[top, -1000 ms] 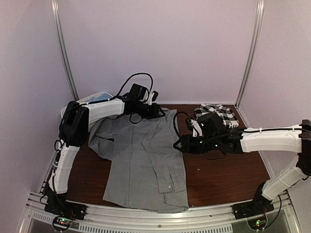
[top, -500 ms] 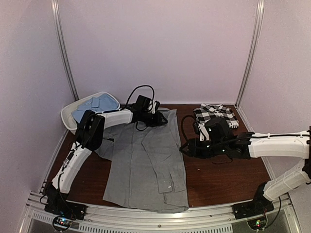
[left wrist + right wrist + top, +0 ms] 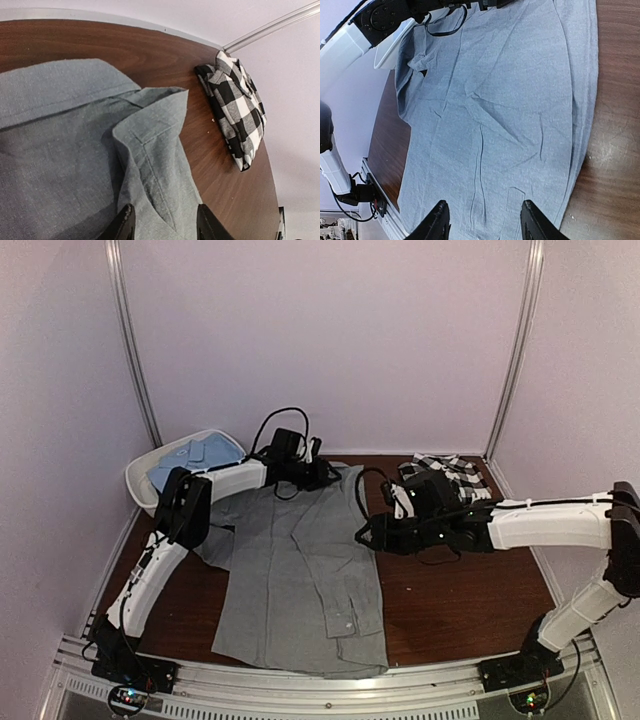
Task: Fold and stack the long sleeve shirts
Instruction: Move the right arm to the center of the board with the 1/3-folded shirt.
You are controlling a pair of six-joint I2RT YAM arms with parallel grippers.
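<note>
Top view: the left pincer (image 3: 325, 472) reaches to the far end of the table (image 3: 460, 600) and sits at the collar of the grey shirt (image 3: 290, 570), which runs from it toward the near edge. The right pincer (image 3: 368, 535) hovers at that shirt's right hem, about midway down. Just behind the right pincer lies the checked shirt (image 3: 445, 468), folded into a compact packet. Well to the left of the left pincer, the blue shirt (image 3: 190, 458) waits in the tub (image 3: 140, 485).

Left wrist view: the left pincer (image 3: 164, 227) stands with its jaws parted over the collar, nothing visibly clamped. The checked shirt (image 3: 235, 110) lies ahead and to its right, apart from the grey cloth.

Right wrist view: the right pincer (image 3: 485, 222) is partly open and empty above the grey shirt (image 3: 495, 100), bare wood just to its right.

By this showing one shirt of three looks folded. The grey one lies only partly folded, the blue one has not left the tub, and no stack exists yet.

No brand, label or writing can be read in any view.
</note>
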